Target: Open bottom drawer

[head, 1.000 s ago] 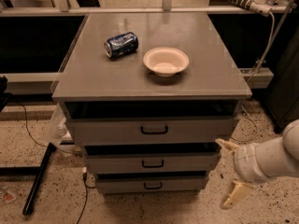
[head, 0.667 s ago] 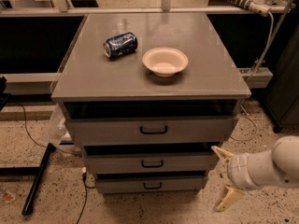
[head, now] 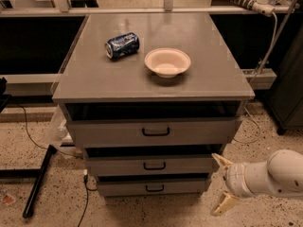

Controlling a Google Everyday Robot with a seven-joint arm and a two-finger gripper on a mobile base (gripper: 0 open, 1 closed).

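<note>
The bottom drawer (head: 154, 187) is the narrowest, shortest grey front of three, with a small black bar handle (head: 154, 188). Its front sits about flush, a dark gap above it. My gripper (head: 222, 183) is at the lower right, just right of the cabinet, level with the middle and bottom drawers. Its two cream fingers (head: 224, 204) are spread apart and hold nothing. The gripper is apart from the drawer and to the right of its handle.
The middle drawer (head: 154, 165) and the top drawer (head: 154, 132) sit above. On the grey cabinet top (head: 94, 79) lie a blue can (head: 122, 44) on its side and a cream bowl (head: 167, 62). A black stand leg (head: 38, 183) lies on the floor at left.
My gripper and arm have moved lower and a little left, toward the bottom drawer's right end. The drawers, can and bowl have not moved.
</note>
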